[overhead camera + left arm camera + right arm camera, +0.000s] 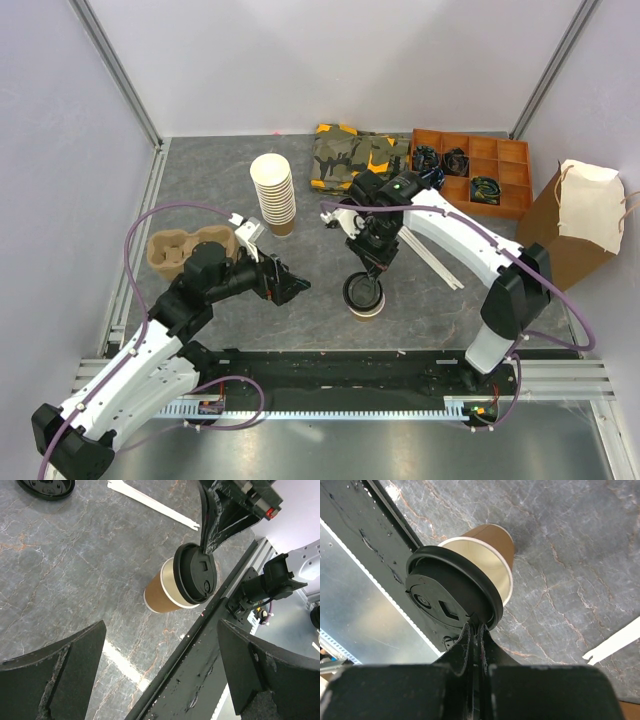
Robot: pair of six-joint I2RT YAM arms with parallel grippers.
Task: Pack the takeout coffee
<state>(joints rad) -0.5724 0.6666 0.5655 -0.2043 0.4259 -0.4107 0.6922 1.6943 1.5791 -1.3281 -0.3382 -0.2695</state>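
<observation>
Lidding, mid-frame: right gripper (pixel 475 628) clenched on tilted lid (pixel 445 597) over cup (pixel 496 536); seating it flat probably comes next. Left gripper (pixel 292 288) released.

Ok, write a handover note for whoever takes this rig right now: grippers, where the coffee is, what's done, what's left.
Left gripper: open, empty, near the brown cup, not touching it.
Right gripper: fingers shut on the black lid at its rim.
The cup stands upright between the arms. The lid lies over its mouth, not seated; the cream inside shows.
Done: lid at cup. Left: press it down, pack it.
</observation>
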